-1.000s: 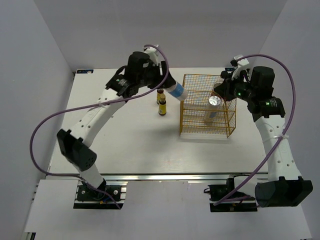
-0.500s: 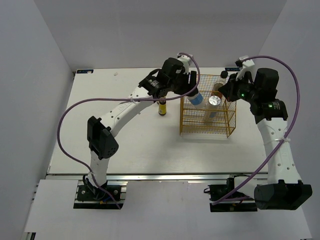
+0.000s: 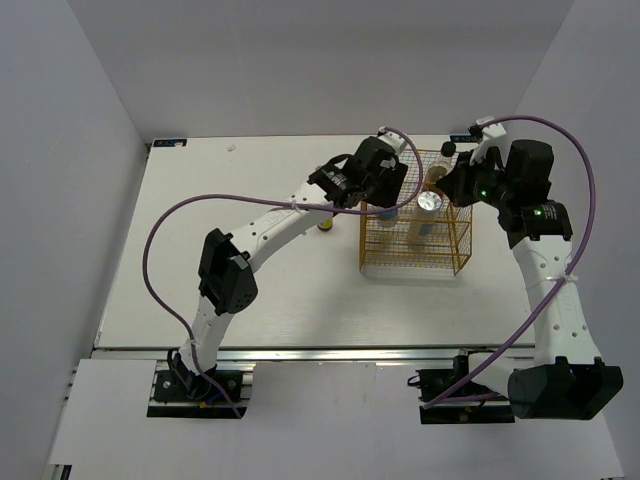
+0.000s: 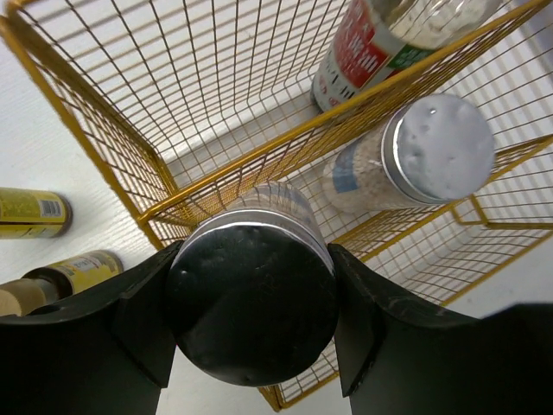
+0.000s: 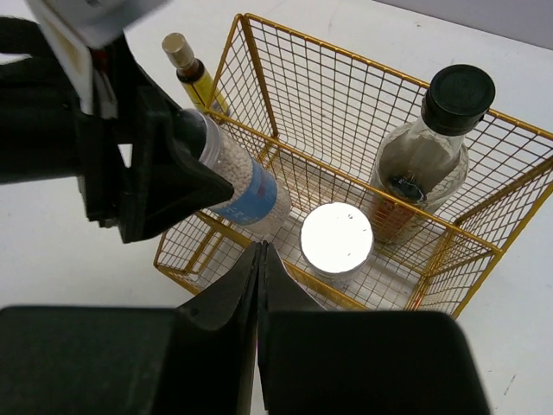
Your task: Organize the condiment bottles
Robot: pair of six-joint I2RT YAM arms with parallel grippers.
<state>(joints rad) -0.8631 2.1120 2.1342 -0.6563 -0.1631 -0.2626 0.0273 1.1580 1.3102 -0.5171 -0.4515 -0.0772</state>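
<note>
Our left gripper (image 4: 251, 318) is clamped on 1 white bottle with a blue label (image 5: 248, 188), with a finger on each side just below the cap, at the lower centre of the left wrist view. We hold it tilted, base lowest, over the left part of the yellow wire basket (image 5: 371, 65). We judge this angle lets it slide in beside what stands there; which compartment it will land in we cannot tell.

Inside the basket stand the other white bottle (image 5: 337, 238) at centre and the dark sauce bottle (image 5: 432, 143) at upper right. 1 small brown bottle (image 4: 30, 213) and a second brown bottle (image 4: 73, 272) stand at that view's left edge, on the table (image 3: 200, 250) just outside the basket.

Our right gripper (image 5: 261, 251) hovers above the basket's right part, jaws together and empty, probably to stay out of the way.
</note>
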